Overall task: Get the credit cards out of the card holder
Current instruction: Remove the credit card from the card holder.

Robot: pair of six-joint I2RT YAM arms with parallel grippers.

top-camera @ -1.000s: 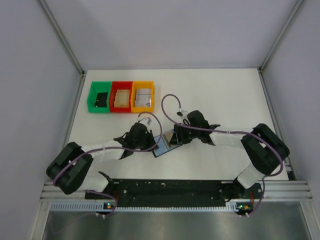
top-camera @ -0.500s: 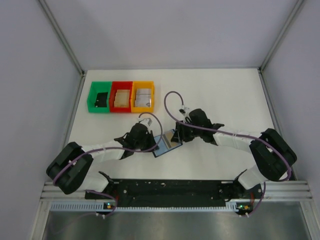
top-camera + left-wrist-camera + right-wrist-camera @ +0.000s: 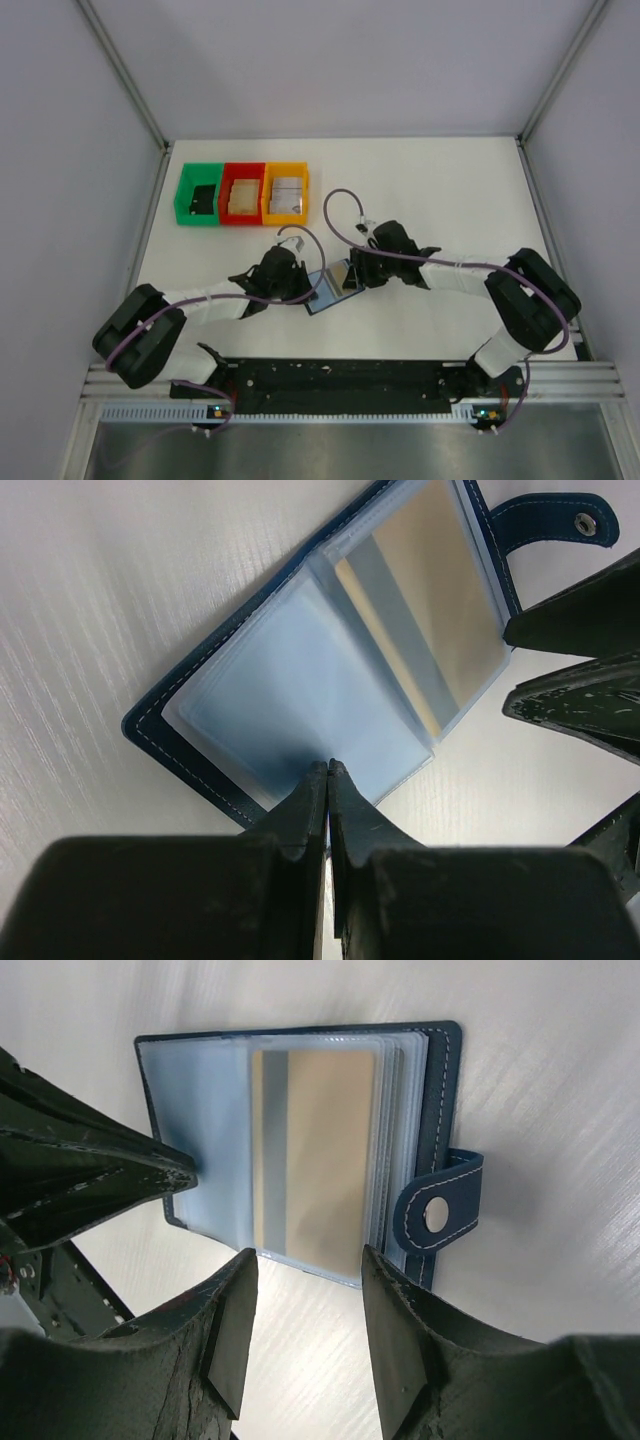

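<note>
The card holder (image 3: 333, 284) lies open on the white table between my two grippers, a dark blue wallet with clear blue-grey sleeves (image 3: 300, 690) (image 3: 205, 1130). A silvery-tan credit card (image 3: 315, 1145) (image 3: 430, 610) sits inside the top sleeve of the thicker half. My left gripper (image 3: 306, 287) (image 3: 328, 766) is shut, its tips resting on the near edge of the empty sleeve half. My right gripper (image 3: 351, 271) (image 3: 307, 1256) is open, its fingers just off the sleeve's open edge, straddling the card's width without touching it.
The holder's snap tab (image 3: 440, 1210) sticks out toward the right gripper's side. Green (image 3: 197, 197), red (image 3: 241, 194) and orange (image 3: 286, 193) bins stand in a row at the back left, each holding flat items. Bare table lies to the right and behind.
The right arm drew back a little to the right, then returned to the holder's edge. The left gripper and the holder have not moved.
</note>
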